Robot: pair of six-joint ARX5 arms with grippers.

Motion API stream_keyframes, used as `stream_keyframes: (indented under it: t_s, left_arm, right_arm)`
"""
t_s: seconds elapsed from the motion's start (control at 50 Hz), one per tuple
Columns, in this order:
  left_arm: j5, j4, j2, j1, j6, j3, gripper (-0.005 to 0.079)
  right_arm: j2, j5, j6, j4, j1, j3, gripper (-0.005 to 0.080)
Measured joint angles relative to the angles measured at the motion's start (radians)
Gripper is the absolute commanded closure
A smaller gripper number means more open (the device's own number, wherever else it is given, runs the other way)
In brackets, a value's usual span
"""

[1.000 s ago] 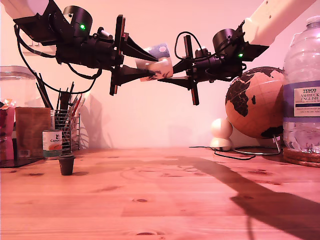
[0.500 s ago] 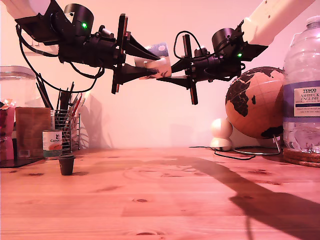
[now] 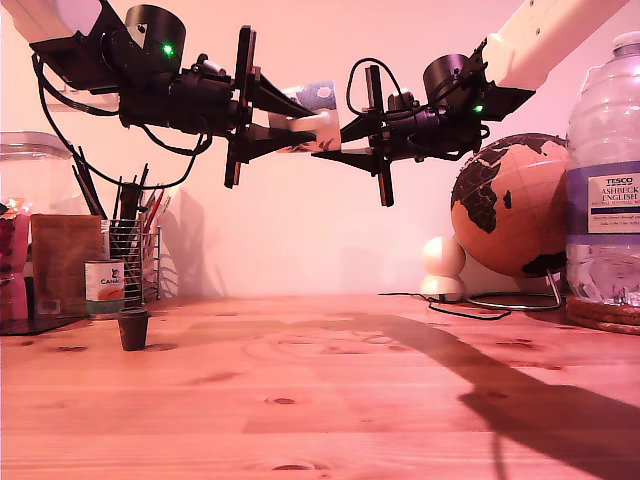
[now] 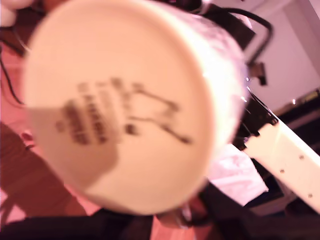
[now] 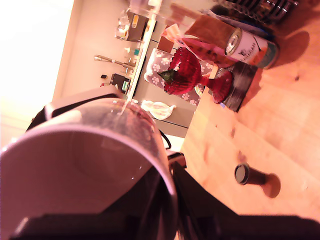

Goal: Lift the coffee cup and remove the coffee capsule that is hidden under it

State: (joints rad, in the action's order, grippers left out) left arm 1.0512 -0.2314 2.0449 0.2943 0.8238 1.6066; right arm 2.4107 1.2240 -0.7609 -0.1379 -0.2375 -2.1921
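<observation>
Aloft, white coffee cup (image 3: 312,118) on its side, printed base blurred

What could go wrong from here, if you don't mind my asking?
1. The mug hangs high above the table in my first gripper; a slip would likely break it.
2. My second gripper is right at the mug; a nudge could knock it loose.
3. The capsule stands close to the tin, so reaching for it could knock either over.
</observation>
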Motion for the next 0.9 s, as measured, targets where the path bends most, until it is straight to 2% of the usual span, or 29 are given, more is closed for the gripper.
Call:
stream_keyframes:
  t_s: [0.26, 0.9]
  left_arm:
    - [-0.01, 0.002, 0.0, 0.0, 0.019, -0.006, 0.0763]
    - [-0.036, 0.015, 0.0, 0.005, 0.014, -0.006, 0.0765]
  right_arm:
    - [0.0, 0.002, 0.022, 0.007, -0.002, -0.005, 0.0763]
    - [0.0, 0.001, 0.037, -0.011, -0.003, -0.005, 0.0756]
